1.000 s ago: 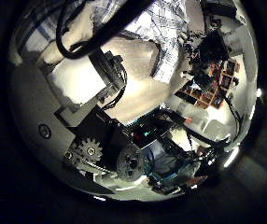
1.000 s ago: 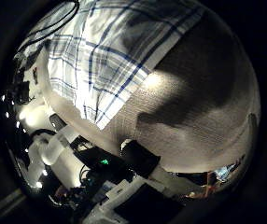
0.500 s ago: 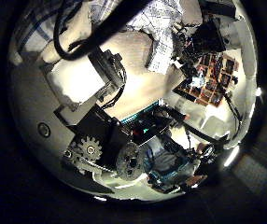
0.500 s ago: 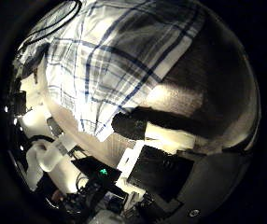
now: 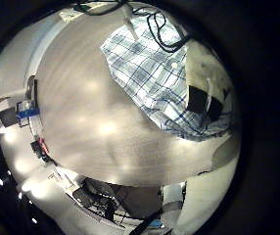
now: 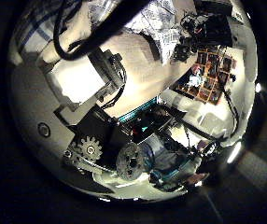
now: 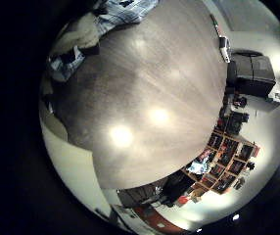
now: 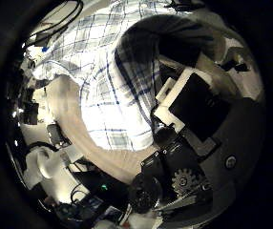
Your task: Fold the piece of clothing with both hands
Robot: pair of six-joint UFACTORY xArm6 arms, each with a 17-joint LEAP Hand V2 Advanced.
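A plaid shirt lies spread on the wooden surface, seen from the left hand's little-finger side, where that hand's fingers rest over the cloth's edge. In the left hand's thumb-side view its fingers reach out fairly straight above the surface toward the shirt, closed on nothing, though contact cannot be told. The right hand hangs close over the shirt, its fingers bent at the cloth; whether they grip it cannot be told.
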